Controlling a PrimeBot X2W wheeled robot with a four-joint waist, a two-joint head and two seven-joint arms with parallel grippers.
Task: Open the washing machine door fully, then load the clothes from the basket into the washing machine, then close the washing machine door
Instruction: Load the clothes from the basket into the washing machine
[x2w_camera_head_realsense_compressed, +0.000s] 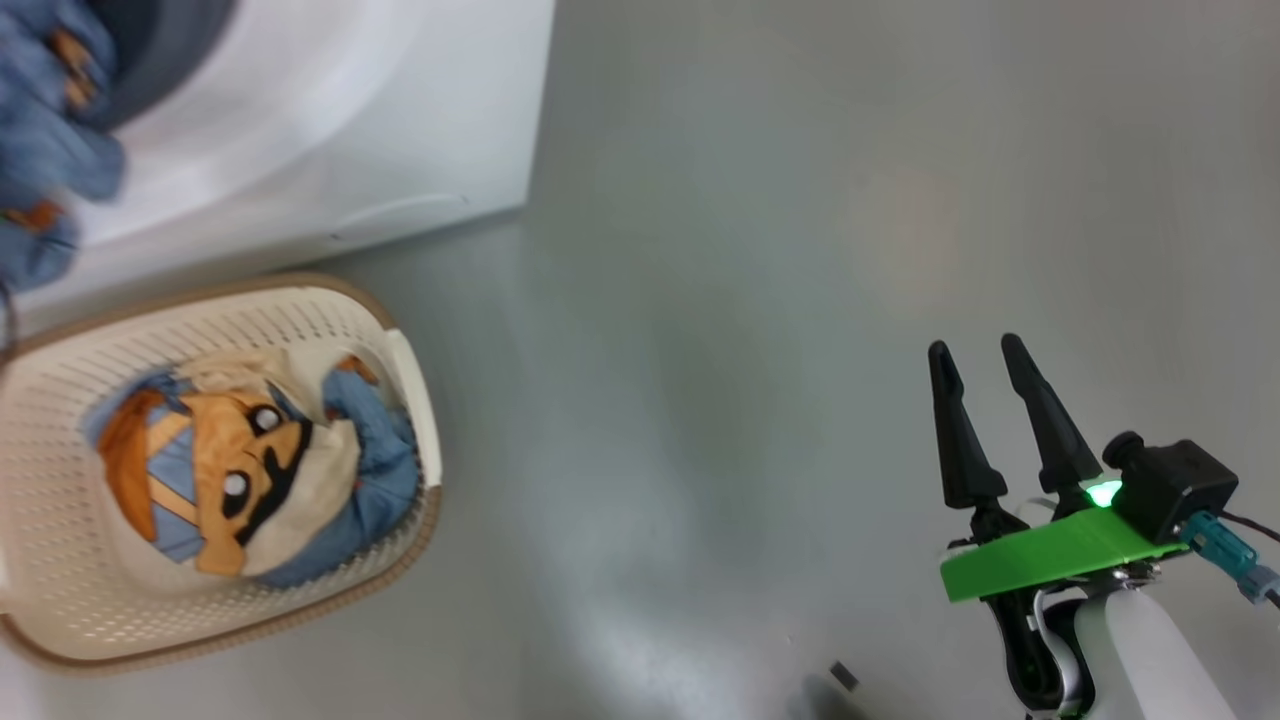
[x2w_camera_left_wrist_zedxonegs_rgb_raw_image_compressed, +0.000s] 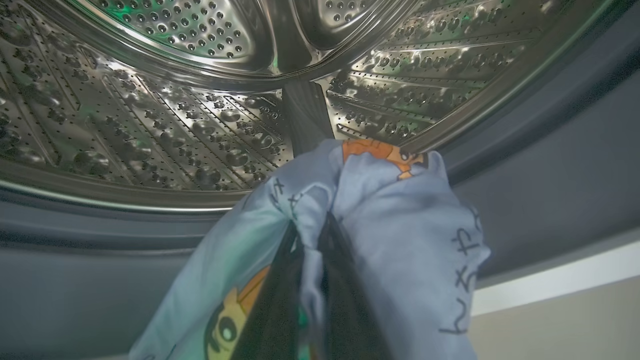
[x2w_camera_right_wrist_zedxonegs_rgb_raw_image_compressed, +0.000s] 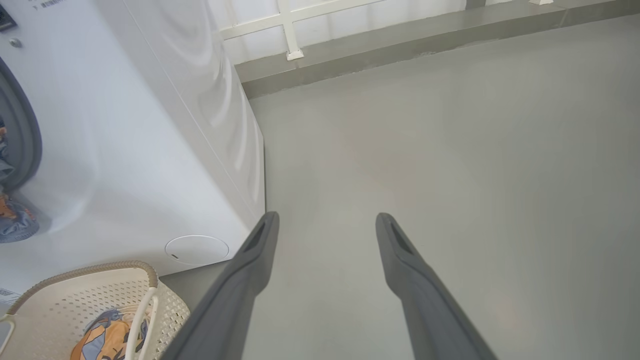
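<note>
In the left wrist view my left gripper (x2w_camera_left_wrist_zedxonegs_rgb_raw_image_compressed: 310, 225) is shut on a light blue garment (x2w_camera_left_wrist_zedxonegs_rgb_raw_image_compressed: 400, 225) with orange prints, held at the mouth of the steel drum (x2w_camera_left_wrist_zedxonegs_rgb_raw_image_compressed: 150, 125), just over the grey gasket (x2w_camera_left_wrist_zedxonegs_rgb_raw_image_compressed: 550, 165). The head view shows that garment (x2w_camera_head_realsense_compressed: 50, 140) hanging at the opening of the white washing machine (x2w_camera_head_realsense_compressed: 400, 130). More clothes (x2w_camera_head_realsense_compressed: 250, 470) lie in the cream basket (x2w_camera_head_realsense_compressed: 60, 560) on the floor before the machine. My right gripper (x2w_camera_head_realsense_compressed: 975, 350) hangs open and empty over bare floor, far right of the basket. The washing machine door is out of view.
Grey floor spreads to the right of the machine's side (x2w_camera_right_wrist_zedxonegs_rgb_raw_image_compressed: 230, 125). A white rail and a low ledge (x2w_camera_right_wrist_zedxonegs_rgb_raw_image_compressed: 400, 40) run along the far edge. A round lower cover (x2w_camera_right_wrist_zedxonegs_rgb_raw_image_compressed: 196, 249) sits on the machine's front above the basket rim (x2w_camera_right_wrist_zedxonegs_rgb_raw_image_compressed: 85, 272).
</note>
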